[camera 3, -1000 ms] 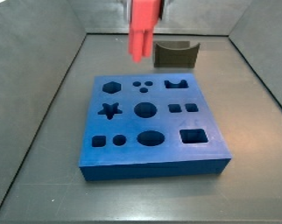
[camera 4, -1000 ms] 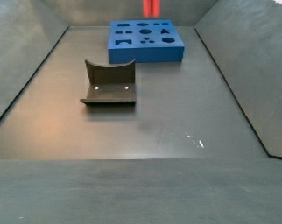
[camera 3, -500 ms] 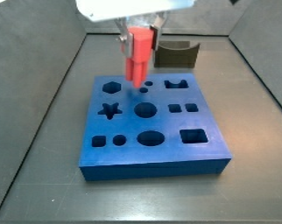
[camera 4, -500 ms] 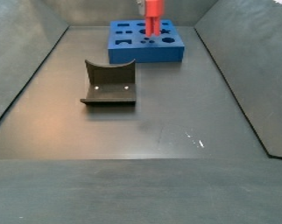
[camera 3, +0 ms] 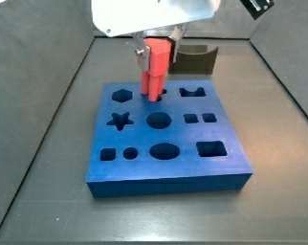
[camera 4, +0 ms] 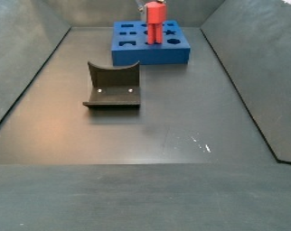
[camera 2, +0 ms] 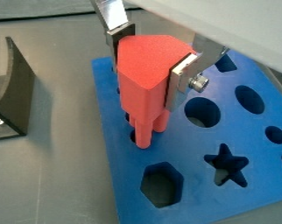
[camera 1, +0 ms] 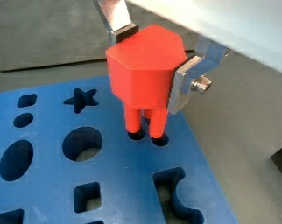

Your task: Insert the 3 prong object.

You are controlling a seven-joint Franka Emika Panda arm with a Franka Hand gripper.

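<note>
Seating 3 prong object (camera 1: 144, 74) into the three-hole socket near the far edge of blue block (camera 3: 169, 158), prongs not yet entering; gripper (camera 1: 155, 66) directly above, jaws clamped on its body; keep vertical, press straight down slowly, release only once fully seated

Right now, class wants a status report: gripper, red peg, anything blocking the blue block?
Gripper shut on red-pink three-prong plastic peg, above the blue block. Prong tips at small round holes. Dark olive curved block behind, clear.
</note>
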